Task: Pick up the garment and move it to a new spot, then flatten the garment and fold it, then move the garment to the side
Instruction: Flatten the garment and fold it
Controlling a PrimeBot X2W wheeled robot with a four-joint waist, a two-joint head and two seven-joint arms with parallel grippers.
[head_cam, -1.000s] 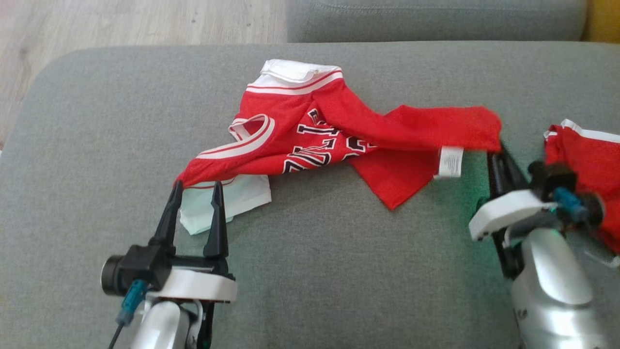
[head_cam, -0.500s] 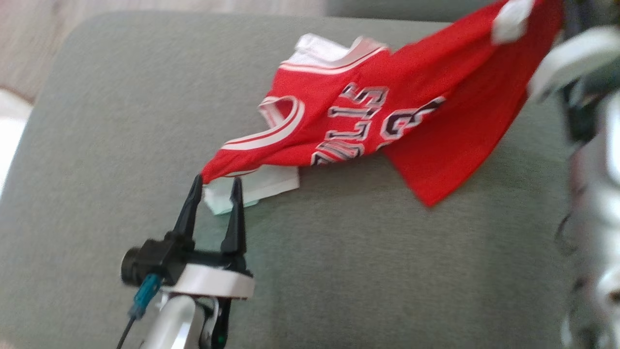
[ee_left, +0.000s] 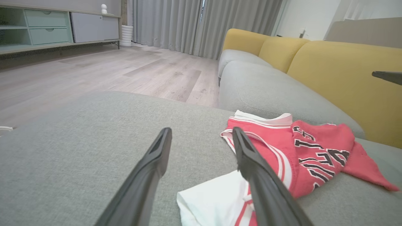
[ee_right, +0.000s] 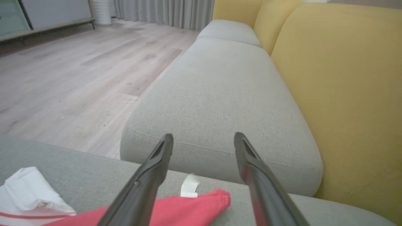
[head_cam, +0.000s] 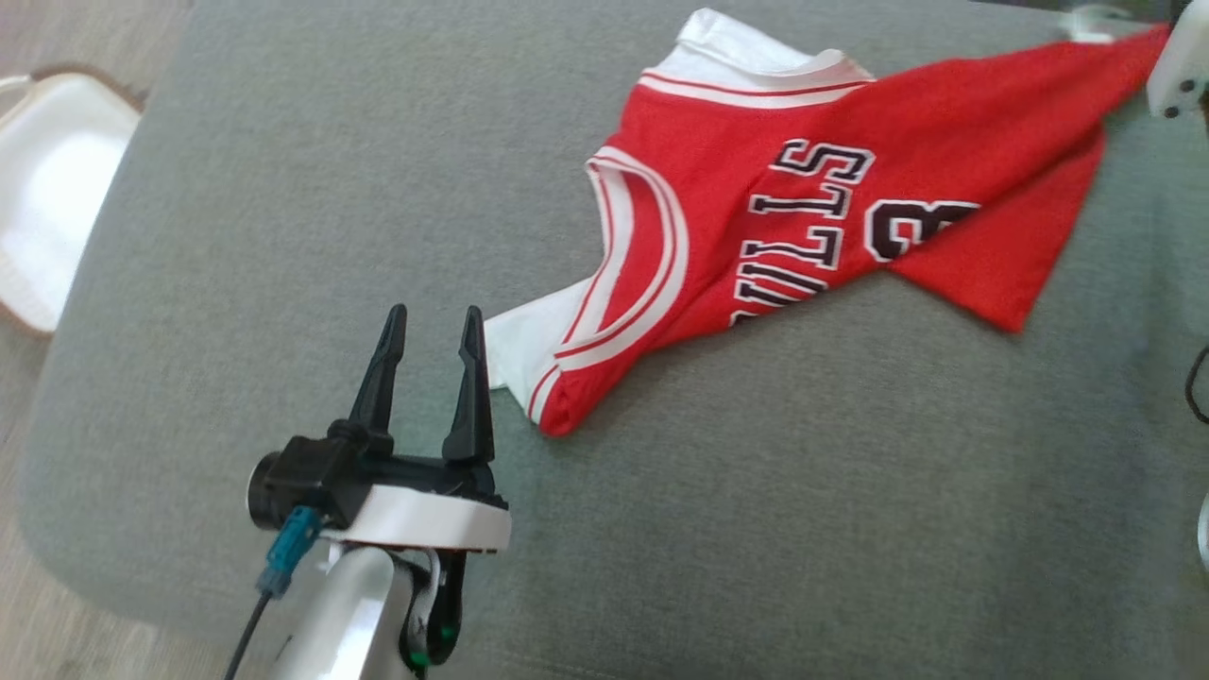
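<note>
The garment (head_cam: pixel 756 217), a red jersey with white trim and dark lettering, lies spread on the grey cushion (head_cam: pixel 756 519). Its white underside shows at the near end. My left gripper (head_cam: pixel 434 312) stands open just left of that near end, with nothing between its fingers; the left wrist view has the garment (ee_left: pixel 317 138) beside the right finger of the left gripper (ee_left: pixel 201 130). My right gripper (ee_right: pixel 204 135) is open above the far red corner of the garment (ee_right: pixel 176 210), where a white label sticks out. Its white housing (head_cam: pixel 1181 66) shows at the head view's top right.
A white basket (head_cam: pixel 57 189) sits on the wooden floor left of the cushion. A second grey seat cushion (ee_right: pixel 226 94) and yellow backrests (ee_right: pixel 345 78) lie beyond the garment. A cabinet (ee_left: pixel 47 28) stands across the room.
The head camera has swung. My right gripper has opened and let go of the red corner it held raised. The garment now lies flatter, and its near end sits right of my left gripper.
</note>
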